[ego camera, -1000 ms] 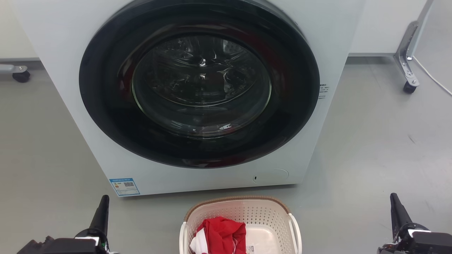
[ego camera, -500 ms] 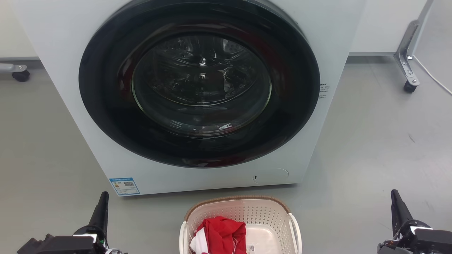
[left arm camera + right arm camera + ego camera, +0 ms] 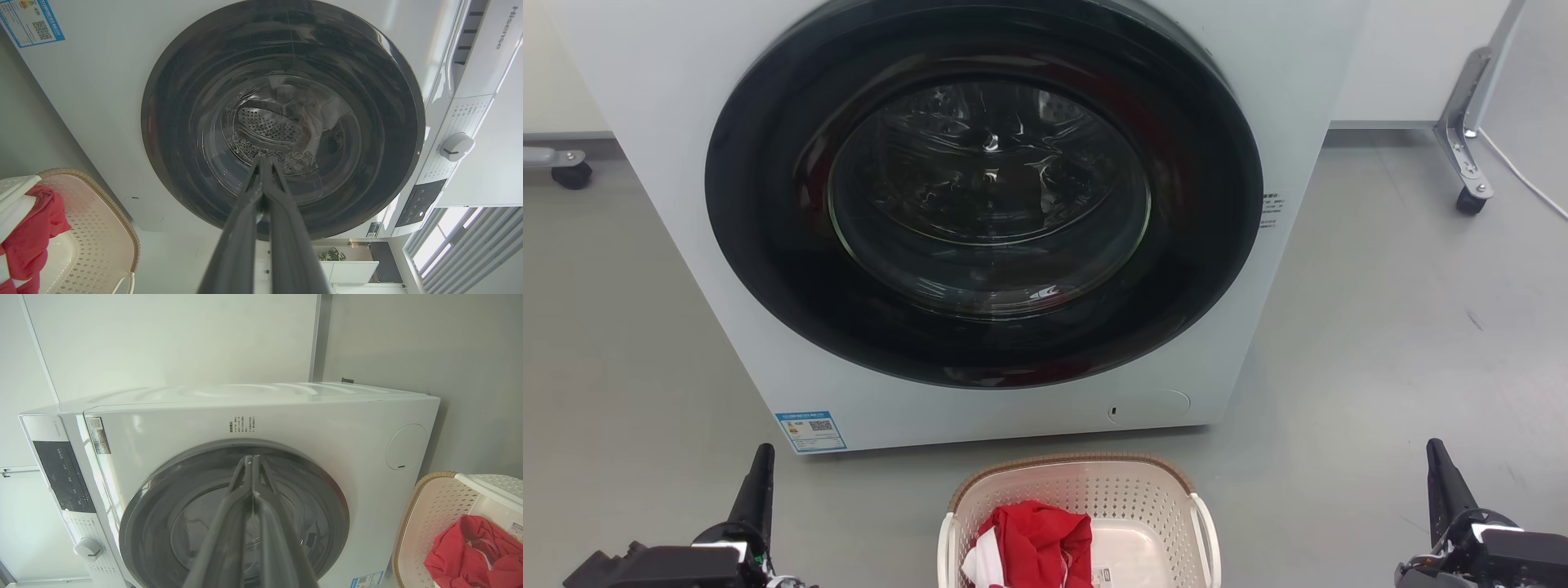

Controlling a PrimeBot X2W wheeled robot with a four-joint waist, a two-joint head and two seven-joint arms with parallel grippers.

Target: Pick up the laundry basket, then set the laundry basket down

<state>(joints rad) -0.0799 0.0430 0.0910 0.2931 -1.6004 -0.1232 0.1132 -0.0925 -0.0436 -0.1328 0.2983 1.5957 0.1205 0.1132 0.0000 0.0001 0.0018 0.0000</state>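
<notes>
On the grey floor (image 3: 1380,343), just in front of the white washer (image 3: 670,98), the laundry basket (image 3: 1094,490) is sitting upright at the bottom middle of the head view, with a strip of floor showing between its brown rim and the washer's base. A red garment (image 3: 1037,535) with a bit of white cloth is lying bunched in the basket's left half, leaving the pale inner bottom and its small label showing on the right. The left tool (image 3: 764,454) is hovering at the lower left, well apart from the basket, pointing toward the washer. In the left wrist view its two dark fingers are pressing together tip to tip, closed on nothing, and aiming at the dark round door (image 3: 984,196), which is sitting shut. The right tool (image 3: 1434,451) is hovering at the lower right, likewise well clear of the basket, and in the right wrist view its fingers are meeting at the tips, closed and empty. A blue sticker (image 3: 810,430) is showing on the washer's lower left corner
</notes>
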